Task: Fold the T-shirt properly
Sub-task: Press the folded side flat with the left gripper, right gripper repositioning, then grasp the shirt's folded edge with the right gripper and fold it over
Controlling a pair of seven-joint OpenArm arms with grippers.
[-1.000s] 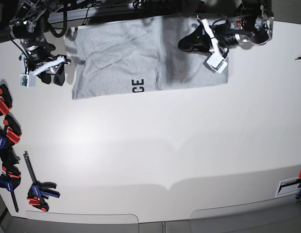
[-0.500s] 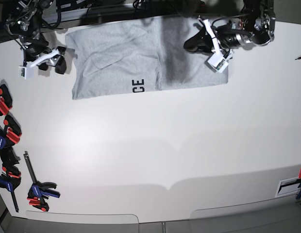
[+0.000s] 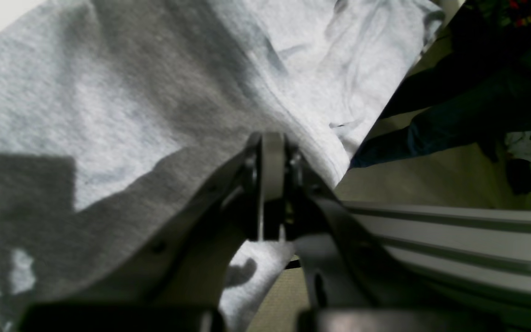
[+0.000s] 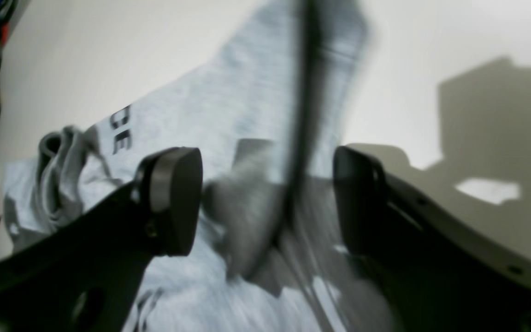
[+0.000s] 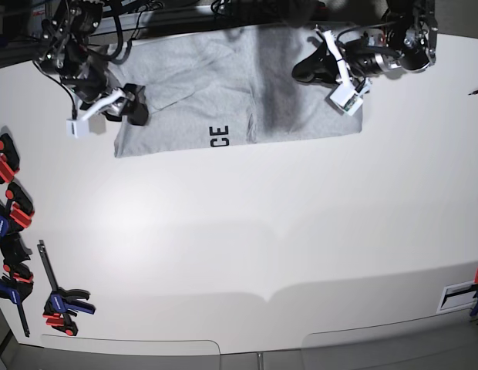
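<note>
Seen from the base view, the T-shirt [image 5: 231, 89] lies flat with its long axis across the table's far edge, the right gripper [image 5: 132, 108] spread wide at one short end. From the left wrist view, the left gripper [image 3: 272, 159] is pinched together over the shirt's folded part, perhaps nipping cloth. From the blurred right wrist view, cloth lies between the parted jaws.

The base view looks straight down from high up, while both wrist views skim close over the T-shirt [image 5: 239, 85].
</note>
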